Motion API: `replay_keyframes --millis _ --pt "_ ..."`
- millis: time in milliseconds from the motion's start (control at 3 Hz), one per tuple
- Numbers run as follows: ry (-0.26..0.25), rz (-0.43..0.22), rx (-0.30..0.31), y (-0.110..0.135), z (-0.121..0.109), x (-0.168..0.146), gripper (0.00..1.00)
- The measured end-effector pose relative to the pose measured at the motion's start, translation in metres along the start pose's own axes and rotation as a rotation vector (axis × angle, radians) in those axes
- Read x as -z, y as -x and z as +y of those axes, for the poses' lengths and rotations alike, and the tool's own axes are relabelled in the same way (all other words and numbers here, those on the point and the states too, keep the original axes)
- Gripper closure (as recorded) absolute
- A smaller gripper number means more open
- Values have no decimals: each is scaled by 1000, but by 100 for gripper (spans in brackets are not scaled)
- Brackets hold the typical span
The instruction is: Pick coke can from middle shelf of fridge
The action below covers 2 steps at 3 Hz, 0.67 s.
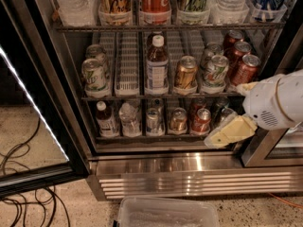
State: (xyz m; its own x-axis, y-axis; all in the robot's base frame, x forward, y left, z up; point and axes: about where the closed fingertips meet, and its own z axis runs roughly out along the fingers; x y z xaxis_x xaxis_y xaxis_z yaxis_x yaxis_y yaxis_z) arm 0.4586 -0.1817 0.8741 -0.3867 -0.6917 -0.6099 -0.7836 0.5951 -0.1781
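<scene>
The fridge [189, 170] stands open with its glass door [33, 108] swung out to the left. On the middle shelf [161, 97], three red coke cans stand in a lane at the far right; the front coke can [245, 69] is at the shelf's front edge. My gripper [231, 131], pale yellow on a white arm [279, 100], hangs at the right, below and slightly left of that can, in front of the bottom shelf. It holds nothing that I can see.
The middle shelf also holds green-and-white cans [94, 74], a bottle [156, 65], a gold-brown can [185, 72] and another green-and-white can [215, 71]. Small bottles and cans fill the bottom shelf [156, 119]. A clear plastic bin [165, 214] and cables [23, 197] lie on the floor.
</scene>
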Motion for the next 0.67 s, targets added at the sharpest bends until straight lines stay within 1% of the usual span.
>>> replay_keyframes --millis 333,667 --pt "-10 -135 -84 -9 7 -33 0" --pt "-82 -241 -164 -18 4 -50 0"
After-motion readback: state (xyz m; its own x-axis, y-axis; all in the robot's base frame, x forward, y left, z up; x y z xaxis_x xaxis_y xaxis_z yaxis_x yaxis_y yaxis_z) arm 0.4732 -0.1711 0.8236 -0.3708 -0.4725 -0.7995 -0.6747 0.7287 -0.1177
